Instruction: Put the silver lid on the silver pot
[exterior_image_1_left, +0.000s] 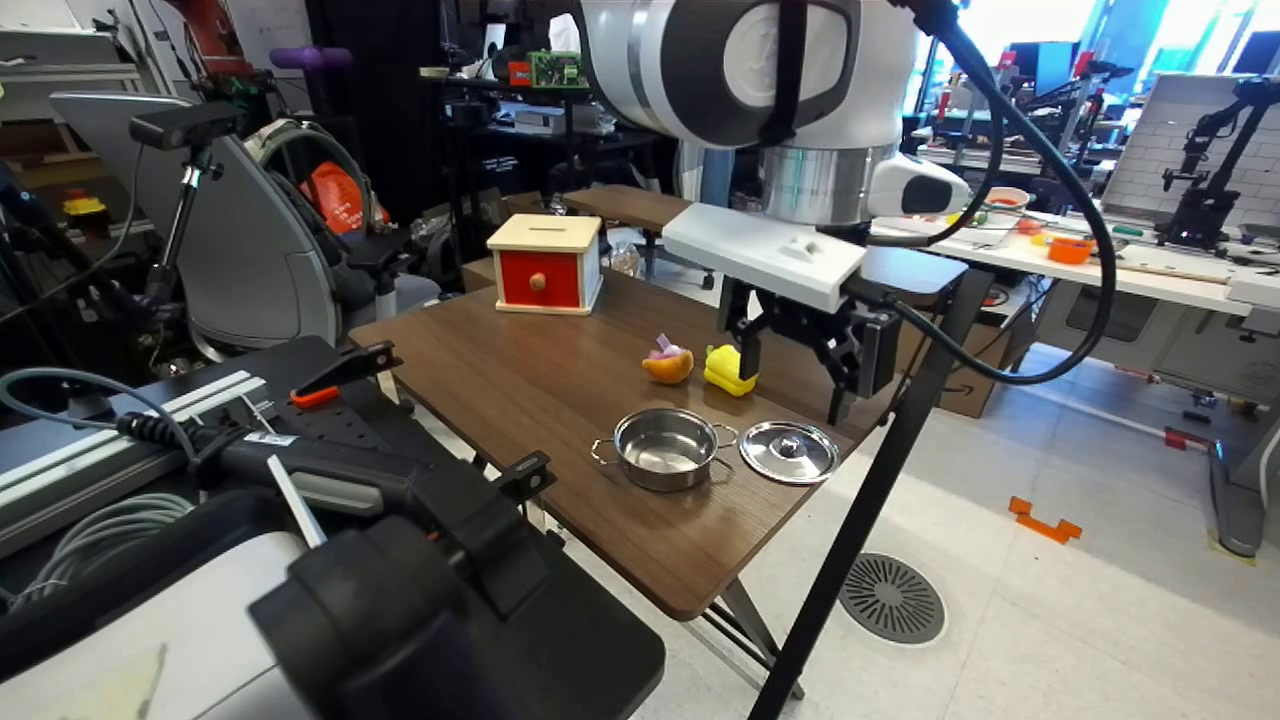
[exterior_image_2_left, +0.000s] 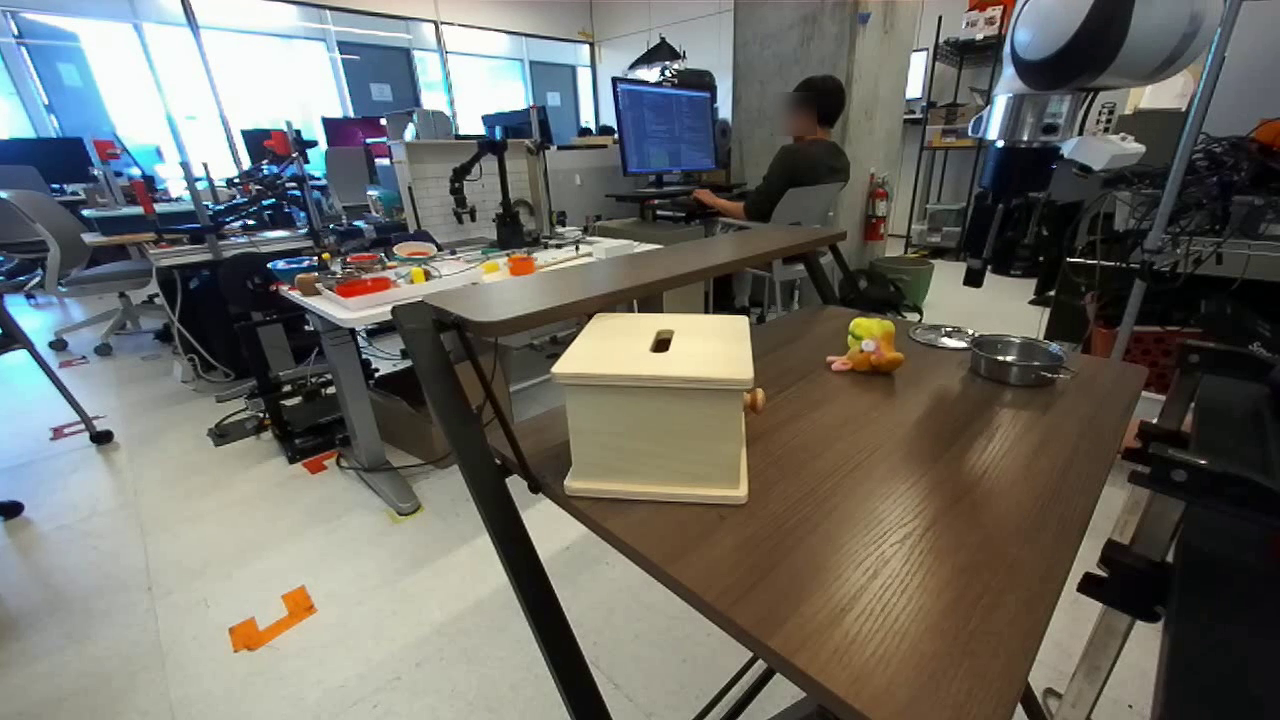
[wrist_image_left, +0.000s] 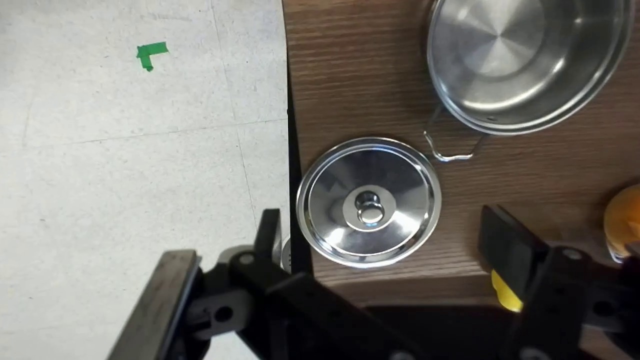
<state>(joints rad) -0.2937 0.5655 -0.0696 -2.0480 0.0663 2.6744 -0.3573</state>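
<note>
The flat silver lid (exterior_image_1_left: 788, 460) lies on the table with its round knob up; it also shows in an exterior view (exterior_image_2_left: 940, 338) and in the wrist view (wrist_image_left: 370, 240). The silver pot (exterior_image_1_left: 670, 476) stands upright and uncovered beside it, with thin wire handles; it shows in an exterior view (exterior_image_2_left: 1015, 364) and, cut off at the top, in the wrist view (wrist_image_left: 500, 55). My gripper (exterior_image_1_left: 793, 385) is open and empty, above the lid and apart from it. In the wrist view the gripper's fingers (wrist_image_left: 382, 227) are spread wide to either side of the lid's knob.
A yellow pepper toy (exterior_image_1_left: 730, 371) and an orange toy (exterior_image_1_left: 668, 364) lie near the pot. A wooden box (exterior_image_1_left: 540, 275) with a red drawer front stands farther along the table (exterior_image_1_left: 480, 350). The lid is close to the table edge. A dark slanted table leg (exterior_image_1_left: 870, 470) stands beside that edge.
</note>
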